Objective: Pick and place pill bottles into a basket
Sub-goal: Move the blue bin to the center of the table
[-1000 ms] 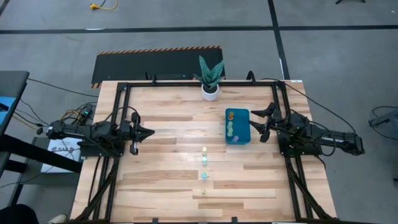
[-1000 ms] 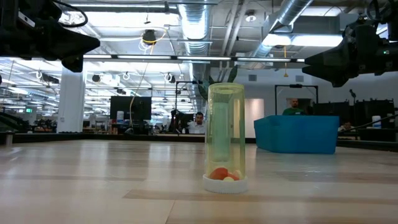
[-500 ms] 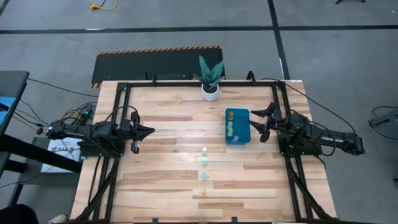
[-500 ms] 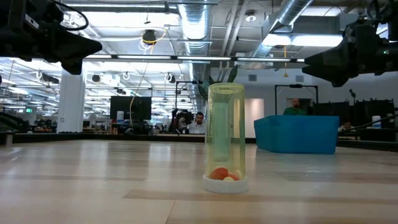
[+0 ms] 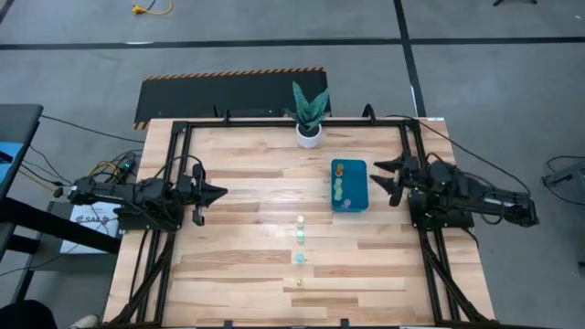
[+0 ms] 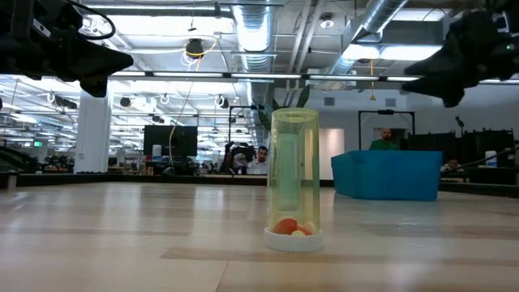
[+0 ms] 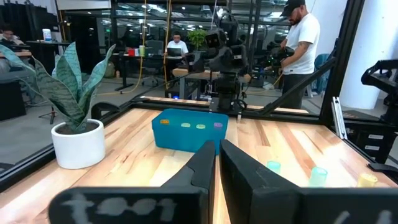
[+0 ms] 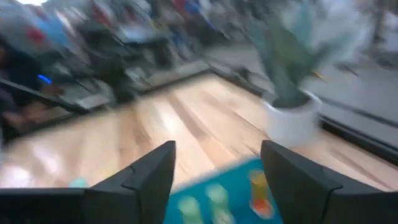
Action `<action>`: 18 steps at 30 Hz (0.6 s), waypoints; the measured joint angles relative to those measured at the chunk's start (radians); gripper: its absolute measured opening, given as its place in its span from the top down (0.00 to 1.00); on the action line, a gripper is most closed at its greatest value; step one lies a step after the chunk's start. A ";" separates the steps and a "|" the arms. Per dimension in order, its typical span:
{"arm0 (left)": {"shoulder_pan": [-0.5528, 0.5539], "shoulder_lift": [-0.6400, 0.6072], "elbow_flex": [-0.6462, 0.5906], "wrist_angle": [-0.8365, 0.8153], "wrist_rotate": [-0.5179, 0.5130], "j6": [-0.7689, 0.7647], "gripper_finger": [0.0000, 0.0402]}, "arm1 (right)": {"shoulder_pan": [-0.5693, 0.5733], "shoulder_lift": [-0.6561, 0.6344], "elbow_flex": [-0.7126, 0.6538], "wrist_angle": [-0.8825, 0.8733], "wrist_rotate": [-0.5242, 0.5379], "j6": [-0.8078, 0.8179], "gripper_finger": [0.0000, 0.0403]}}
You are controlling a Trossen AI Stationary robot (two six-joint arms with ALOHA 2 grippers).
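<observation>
The right gripper, fingers spread wide and empty beside the small teal-blue plastic basket, could nudge it when reaching for the tiny coloured pill bottles left in a row on the table

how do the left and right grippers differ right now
The left gripper has its fingers shut together; the right gripper stands open. The left gripper hangs over bare wood at the table's left side, away from the basket; the right gripper sits just beside the basket's right edge. Both are empty.
</observation>
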 joint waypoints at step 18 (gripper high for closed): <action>0.000 0.000 0.000 -0.001 0.000 0.000 0.98 | 0.004 0.569 0.297 -0.462 0.248 0.530 0.94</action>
